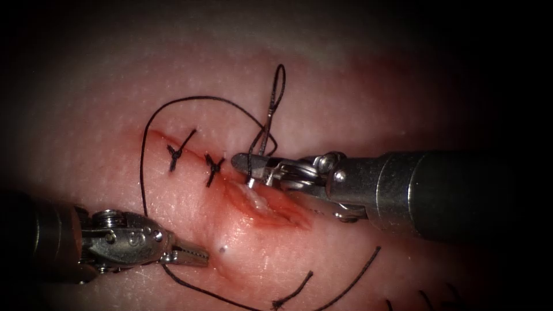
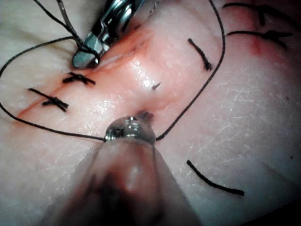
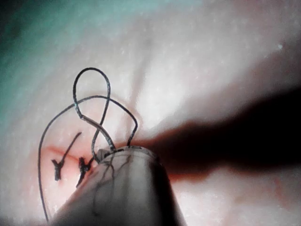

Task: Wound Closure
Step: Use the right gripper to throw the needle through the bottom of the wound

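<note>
The tissue (image 1: 357,109) has a cut running from upper left to lower right. Two knotted stitches (image 1: 177,152) (image 1: 214,168) close its left part, and the right part of the cut (image 1: 268,208) gapes with red fluid. My right tool (image 1: 249,164) lies over the cut just right of the second stitch, jaws shut, with black thread (image 1: 280,80) wound around them and looping up beyond. My left tool (image 1: 193,256) sits left of the cut, lower down, shut, its wrist over the long strand (image 1: 142,173) that arcs over the stitches. In the left wrist view that strand (image 2: 207,89) leaves both sides of the left tool (image 2: 141,117).
Several cut ends of thread (image 1: 295,289) (image 1: 352,275) lie on the tissue near the lower edge, right of the left tool. A small dark mark (image 1: 223,249) sits just below the open cut.
</note>
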Robot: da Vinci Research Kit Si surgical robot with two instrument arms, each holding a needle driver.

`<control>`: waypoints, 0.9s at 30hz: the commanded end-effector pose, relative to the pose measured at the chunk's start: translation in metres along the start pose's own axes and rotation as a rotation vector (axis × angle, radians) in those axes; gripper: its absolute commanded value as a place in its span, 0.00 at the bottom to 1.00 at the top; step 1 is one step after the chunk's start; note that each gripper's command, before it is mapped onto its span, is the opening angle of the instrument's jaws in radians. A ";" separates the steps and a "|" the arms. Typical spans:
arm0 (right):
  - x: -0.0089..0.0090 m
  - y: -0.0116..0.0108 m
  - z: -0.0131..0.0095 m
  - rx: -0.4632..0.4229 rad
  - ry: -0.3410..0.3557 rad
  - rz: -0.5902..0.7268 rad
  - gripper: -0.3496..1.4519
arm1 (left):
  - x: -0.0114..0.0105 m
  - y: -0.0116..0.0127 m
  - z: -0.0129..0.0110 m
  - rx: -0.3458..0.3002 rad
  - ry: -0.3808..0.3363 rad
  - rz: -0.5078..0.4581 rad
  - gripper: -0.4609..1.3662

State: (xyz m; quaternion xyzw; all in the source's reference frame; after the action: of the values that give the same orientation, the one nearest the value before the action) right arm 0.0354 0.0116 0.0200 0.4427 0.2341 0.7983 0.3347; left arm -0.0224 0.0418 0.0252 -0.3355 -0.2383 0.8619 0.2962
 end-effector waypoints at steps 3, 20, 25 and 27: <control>-0.0001 -0.0001 0.0001 -0.007 -0.003 -0.003 0.00 | 0.0000 0.0001 0.0000 -0.004 0.000 0.000 0.06; 0.0049 0.0011 -0.0016 -0.039 0.137 -0.249 0.00 | -0.0002 0.0004 -0.0001 -0.006 0.000 0.000 0.06; 0.0077 0.0017 -0.0022 -0.029 0.184 -0.371 0.00 | -0.0004 0.0007 -0.0002 -0.010 0.000 0.000 0.06; 0.0084 0.0018 -0.0024 -0.038 0.200 -0.421 0.00 | -0.0004 0.0007 -0.0002 -0.010 0.000 0.001 0.06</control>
State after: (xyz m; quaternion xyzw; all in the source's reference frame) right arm 0.0293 0.0168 0.0249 0.2920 0.3426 0.7511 0.4830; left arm -0.0222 0.0410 0.0248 -0.3360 -0.2404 0.8614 0.2956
